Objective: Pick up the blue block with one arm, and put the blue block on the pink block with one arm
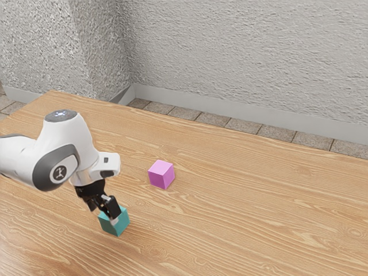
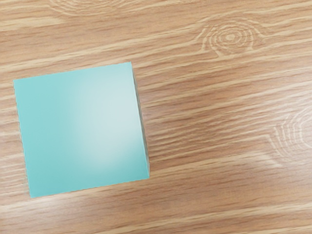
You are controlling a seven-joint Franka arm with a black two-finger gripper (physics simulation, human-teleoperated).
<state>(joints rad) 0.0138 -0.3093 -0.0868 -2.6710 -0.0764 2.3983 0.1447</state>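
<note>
The gripper [image 1: 112, 210] is right down at the top of the blue block [image 1: 115, 223]. Gripping or released, I cannot tell. The block sits on the wooden table [image 1: 259, 195], apart from the pink block [image 1: 161, 174], toward the exterior view's left of it and nearer the camera.

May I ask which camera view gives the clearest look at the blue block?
The wrist view: it shows the whole top face of the blue block from straight above, uncovered, on the wooden table. The exterior view shows it from the side, with the gripper at its top hiding part of it.
</note>
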